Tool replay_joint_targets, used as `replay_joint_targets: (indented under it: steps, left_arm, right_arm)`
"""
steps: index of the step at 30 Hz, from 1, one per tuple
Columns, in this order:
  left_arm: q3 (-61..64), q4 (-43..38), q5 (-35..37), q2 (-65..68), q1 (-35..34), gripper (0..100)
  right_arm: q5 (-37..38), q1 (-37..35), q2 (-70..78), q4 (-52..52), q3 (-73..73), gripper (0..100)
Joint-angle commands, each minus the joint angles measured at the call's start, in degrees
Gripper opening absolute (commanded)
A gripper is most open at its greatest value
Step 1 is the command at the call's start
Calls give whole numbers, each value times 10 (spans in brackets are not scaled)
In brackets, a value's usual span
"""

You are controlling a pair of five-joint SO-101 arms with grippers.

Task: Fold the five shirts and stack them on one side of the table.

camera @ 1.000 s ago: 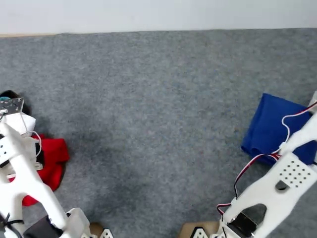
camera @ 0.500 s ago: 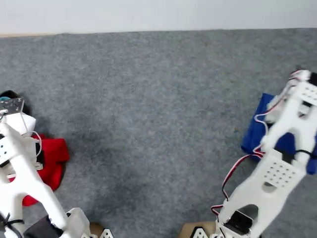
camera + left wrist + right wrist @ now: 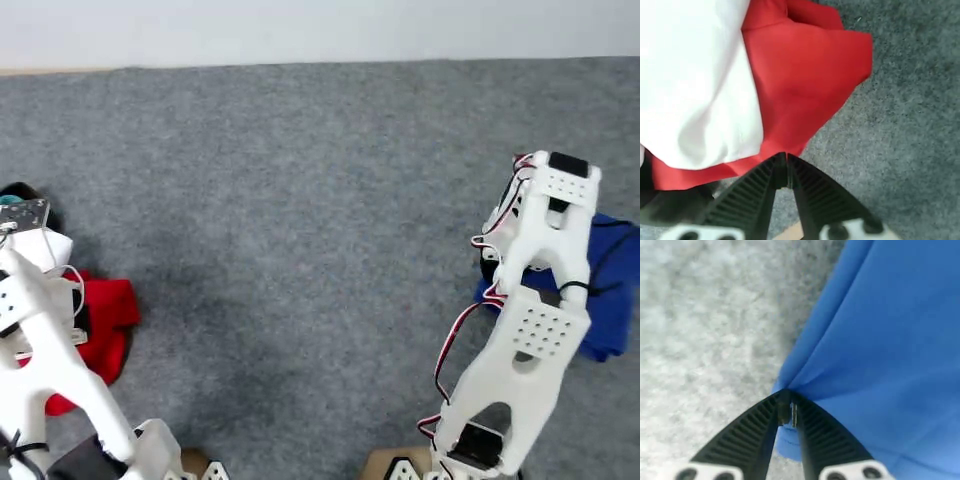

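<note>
Fingers [image 3: 742,437] of the right gripper [image 3: 788,412] pinch the blue shirt [image 3: 880,350] at the right of the table [image 3: 300,200]; the left gripper [image 3: 786,172], fingers pressed together, sits at the red shirt [image 3: 805,75], which lies under a white shirt [image 3: 695,75]. So thin a pinch may slip under pull, bunching the cloth

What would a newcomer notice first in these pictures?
The blue shirt at the table's right side stands out. Its edge is puckered where the right tool is shut on it. At the left side, a red shirt lies with a white shirt overlapping it, and the shut left tool sits at the red shirt's edge.
</note>
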Motion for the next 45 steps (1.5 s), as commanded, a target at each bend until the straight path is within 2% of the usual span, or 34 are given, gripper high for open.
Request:
replay_joint_targets:
  steps: [1,14,20,30,41,45]
  left_arm:
    - [-3,4,0,-18,-2,6]
    - [-3,5,0,-18,-2,6]
    - [-5,5,0,-18,1,6]
    - [-3,5,4,-18,-2,6]
    - [-7,5,4,-18,-2,6]
    - [-44,42,1,-18,-2,6]
  right_arm:
    - [-1,-10,-95,23,-3,9]
    - [2,-12,-295,56,40,9]
    - [28,-21,-400,55,156,9]
    - [24,-18,-513,51,316,11]
    - [24,-5,-646,-40,504,10]
    - [24,-4,-682,-58,575,9]
